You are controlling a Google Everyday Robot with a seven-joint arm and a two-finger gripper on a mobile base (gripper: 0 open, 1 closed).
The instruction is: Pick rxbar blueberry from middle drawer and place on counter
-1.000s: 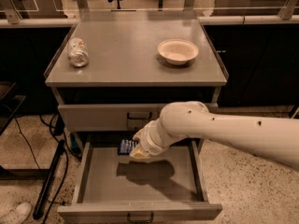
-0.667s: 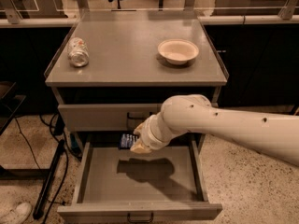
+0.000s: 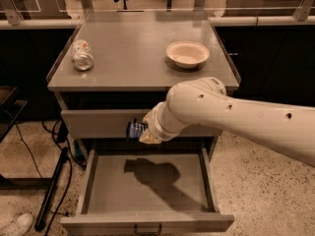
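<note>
My gripper point(image 3: 140, 132) is at the end of the cream arm, in front of the closed top drawer's face and above the open middle drawer point(image 3: 147, 186). It is shut on the rxbar blueberry point(image 3: 133, 130), a small dark navy bar that sticks out to the left of the fingers. The drawer floor below is bare and carries the arm's shadow. The counter point(image 3: 133, 53) lies above and behind the gripper.
A silvery can point(image 3: 82, 54) lies on its side at the counter's left. A round cream bowl point(image 3: 187, 53) stands at the counter's right. A dark stand and cables are on the floor at the left. A shoe point(image 3: 15, 225) is at the bottom left.
The gripper has lifted the bar upward, from just above the drawer's back to the height of the top drawer's face.
</note>
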